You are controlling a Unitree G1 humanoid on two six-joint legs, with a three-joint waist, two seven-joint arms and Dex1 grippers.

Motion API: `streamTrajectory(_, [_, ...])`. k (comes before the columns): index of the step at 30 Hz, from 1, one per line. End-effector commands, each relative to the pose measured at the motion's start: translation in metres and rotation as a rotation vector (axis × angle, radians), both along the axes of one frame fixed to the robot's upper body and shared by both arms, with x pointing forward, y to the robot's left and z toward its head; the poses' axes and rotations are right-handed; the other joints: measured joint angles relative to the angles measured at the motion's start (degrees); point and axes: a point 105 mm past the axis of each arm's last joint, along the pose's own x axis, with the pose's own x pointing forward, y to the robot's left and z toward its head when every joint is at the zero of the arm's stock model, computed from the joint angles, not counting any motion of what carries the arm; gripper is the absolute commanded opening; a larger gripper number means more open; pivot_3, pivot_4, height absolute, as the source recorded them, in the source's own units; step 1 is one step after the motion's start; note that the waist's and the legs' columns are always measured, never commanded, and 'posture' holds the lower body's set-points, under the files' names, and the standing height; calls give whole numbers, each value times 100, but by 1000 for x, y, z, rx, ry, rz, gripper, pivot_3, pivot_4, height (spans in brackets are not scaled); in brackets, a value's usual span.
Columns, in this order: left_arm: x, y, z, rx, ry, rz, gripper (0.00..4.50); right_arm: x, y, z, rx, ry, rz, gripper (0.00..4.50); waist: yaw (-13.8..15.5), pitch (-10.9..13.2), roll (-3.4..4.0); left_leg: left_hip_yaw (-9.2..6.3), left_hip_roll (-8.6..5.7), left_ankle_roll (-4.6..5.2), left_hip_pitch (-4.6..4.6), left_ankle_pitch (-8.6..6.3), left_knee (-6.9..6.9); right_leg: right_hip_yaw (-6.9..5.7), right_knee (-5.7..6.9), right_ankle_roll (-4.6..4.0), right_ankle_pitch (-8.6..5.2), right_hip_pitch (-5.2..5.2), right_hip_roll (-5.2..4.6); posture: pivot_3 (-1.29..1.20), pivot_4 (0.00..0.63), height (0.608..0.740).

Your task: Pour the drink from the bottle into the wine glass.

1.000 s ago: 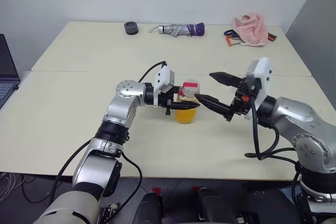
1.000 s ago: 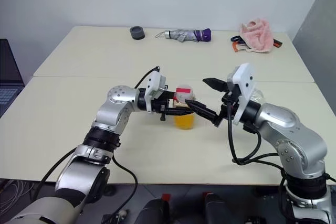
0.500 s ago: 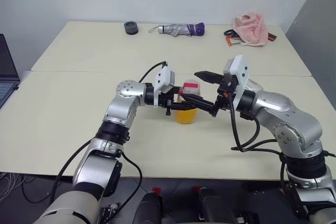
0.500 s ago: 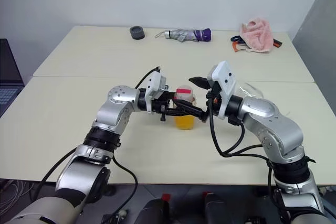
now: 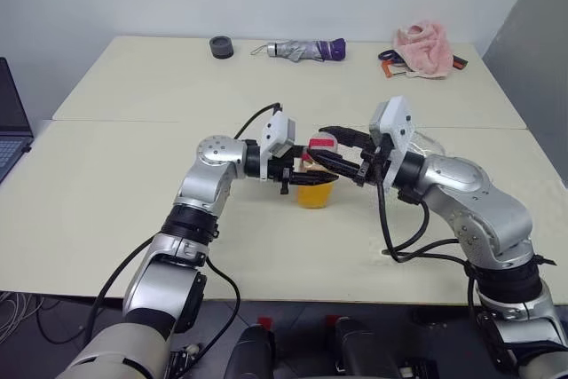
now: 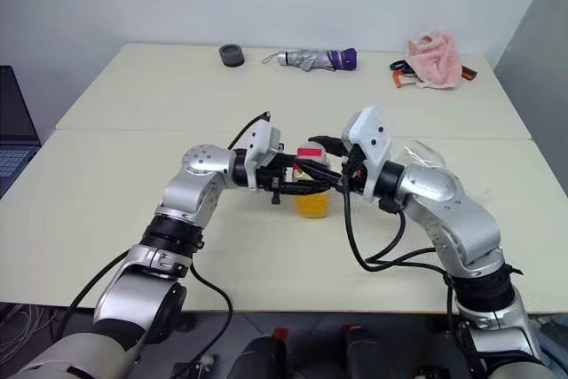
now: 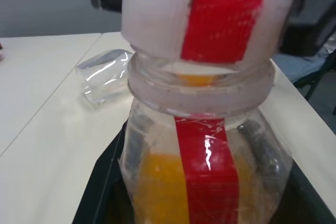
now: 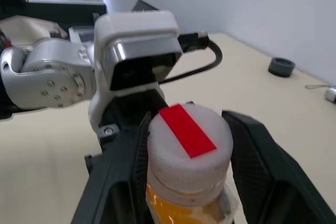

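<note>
Right wrist view: right gripper (image 8: 184,150) jaws closed on the cap (image 8: 188,142); left gripper (image 5: 306,179) gripping the bottle (image 5: 315,185); risking spilling through off-centre closing.

No readable text, brand, number or sign on anything in view. The bottle (image 7: 205,161) carries a plain red stripe down its side and across its cap (image 8: 189,140), with no lettering on it. Small things at the far edge of the surface (image 5: 133,86) are too distant to tell any print
</note>
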Motion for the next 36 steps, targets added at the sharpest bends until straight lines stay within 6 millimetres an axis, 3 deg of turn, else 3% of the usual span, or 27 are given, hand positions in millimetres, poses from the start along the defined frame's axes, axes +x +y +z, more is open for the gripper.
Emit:
streamTrajectory(1, [-6, -3, 12, -26, -52, -30, 1768, -6, -5, 17, 77, -66, -3, 1793, 1, 0, 0, 0, 0, 0, 0, 0, 0, 0, 0, 0, 0, 0, 0, 0, 150, 740])
streamTrajectory(5, [-6, -3, 11, -26, -47, -28, 1768, -13, -18, 26, 258, 48, 13, 1742, 5, 0, 0, -1, 2, 0, 0, 0, 0, 0, 1, 0, 0, 0, -2, 0, 150, 740])
streamTrajectory(8, [-6, -1, 10, -31, -43, -15, 1768, -13, -50, 25, 281, 78, -100, 1741, 12, 0, 0, -3, 3, -1, -1, 0, 0, 0, 1, 0, 0, 0, -6, 0, 150, 740])
streamTrajectory(10, [-5, 2, 10, -38, -41, 2, 1768, -16, -72, 8, 223, 108, -192, 1741, 42, -1, -1, -4, 2, 0, -3, 0, 0, -2, -1, 0, 0, 2, -9, 0, 150, 740])
streamTrajectory(15, [-4, 8, 11, -52, -33, 35, 1768, -14, -128, -62, 34, 223, -498, 1741, 22, -1, -2, -2, -9, 1, -1, -1, -2, 2, -7, 1, 0, 8, -8, 0, 150, 740])
streamTrajectory(18, [-4, 10, 12, -57, -29, 46, 1768, -10, -152, -94, -44, 236, -657, 1741, -17, -1, -2, 7, -5, 1, 8, 0, 0, 11, 0, 2, 0, 8, -3, 0, 150, 740])
streamTrajectory(19, [-4, 11, 12, -57, -29, 49, 1768, -9, -157, -100, -50, 237, -690, 2083, -27, -1, -1, 12, -3, 1, 13, 0, 0, 15, 3, 3, -1, 8, 0, 0, 150, 740])
streamTrajectory(23, [-1, 16, 15, -66, -32, 78, 1768, -11, -157, -108, 9, 263, -694, 3389, -62, -1, -1, 13, 8, 0, 17, 0, 0, 20, 6, 3, -1, 8, 16, 0, 150, 740])
streamTrajectory(26, [3, 23, 18, -77, -33, 119, 1768, -13, -154, -94, 76, 258, -648, 4490, -61, -1, -1, 12, 8, 0, 15, 0, 0, 19, 4, 2, -1, 8, 17, 0, 150, 740])
streamTrajectory(33, [20, 52, 28, -141, -34, 302, 1768, -18, -119, -55, 120, 212, -443, 4500, -61, -1, -1, 10, 9, 0, 15, 0, 0, 18, 3, 2, 0, 8, 15, 0, 150, 740])
streamTrajectory(36, [38, 84, 37, -192, -55, 494, 1768, -31, -68, -48, 43, 226, -188, 4500, -64, -1, -1, 7, 9, 0, 14, 0, 0, 15, 2, 2, 0, 8, 15, 0, 150, 740])
